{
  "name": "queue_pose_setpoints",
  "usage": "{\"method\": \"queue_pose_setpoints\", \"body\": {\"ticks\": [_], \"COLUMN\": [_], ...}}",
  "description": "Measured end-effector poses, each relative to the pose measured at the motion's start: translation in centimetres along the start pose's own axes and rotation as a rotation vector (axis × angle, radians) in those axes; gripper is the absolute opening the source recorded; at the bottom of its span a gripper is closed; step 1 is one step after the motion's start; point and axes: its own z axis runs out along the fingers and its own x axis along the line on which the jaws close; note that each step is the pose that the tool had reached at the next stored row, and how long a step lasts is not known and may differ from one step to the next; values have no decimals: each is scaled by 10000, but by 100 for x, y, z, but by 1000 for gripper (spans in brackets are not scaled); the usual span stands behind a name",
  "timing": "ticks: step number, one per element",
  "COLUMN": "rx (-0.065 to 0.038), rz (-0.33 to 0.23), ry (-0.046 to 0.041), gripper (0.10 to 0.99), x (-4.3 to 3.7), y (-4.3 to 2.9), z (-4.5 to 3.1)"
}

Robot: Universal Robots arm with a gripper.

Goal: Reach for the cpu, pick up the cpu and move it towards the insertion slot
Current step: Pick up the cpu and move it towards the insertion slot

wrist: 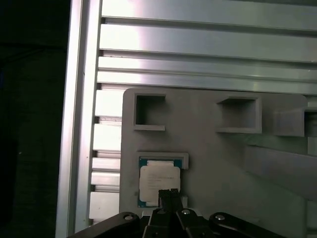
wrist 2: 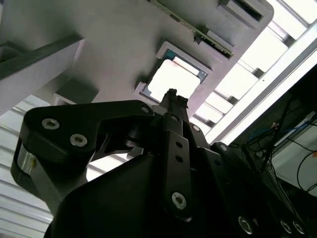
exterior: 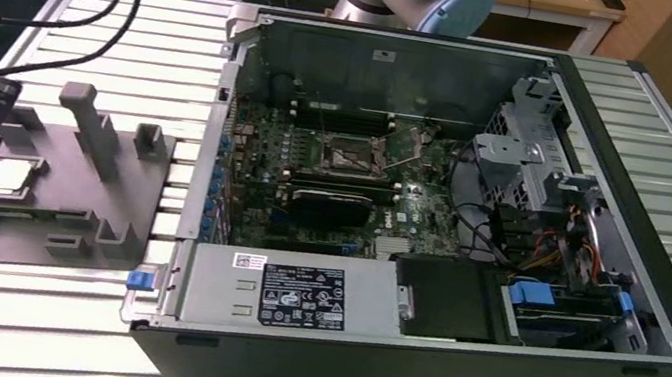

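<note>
cpu (wrist: pixel 158 177): square, silvery top, in grey moulded tray (wrist: pixel 223 163) | gripper (wrist: pixel 169 192): black, tips together, above it

The black claw (wrist 2: pixel 172 95) looms in the foreground, its linked arms converging to narrow fingertips drawn together. Its tip overlaps the near edge of the cpu (wrist 2: pixel 174 77), which lies flat and glaring bright in a square recess of the grey moulded tray (wrist 2: pixel 114 44). Beside the tray run the pale slats of the desk (wrist 2: pixel 247 74)
</note>
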Motion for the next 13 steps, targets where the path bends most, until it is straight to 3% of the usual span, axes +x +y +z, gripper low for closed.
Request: {"method": "queue_pose_setpoints", "body": {"ticks": [13], "rx": [0], "rz": [-2], "ry": [-61], "gripper": [106], "x": [30], "y": [-24], "z": [228]}}
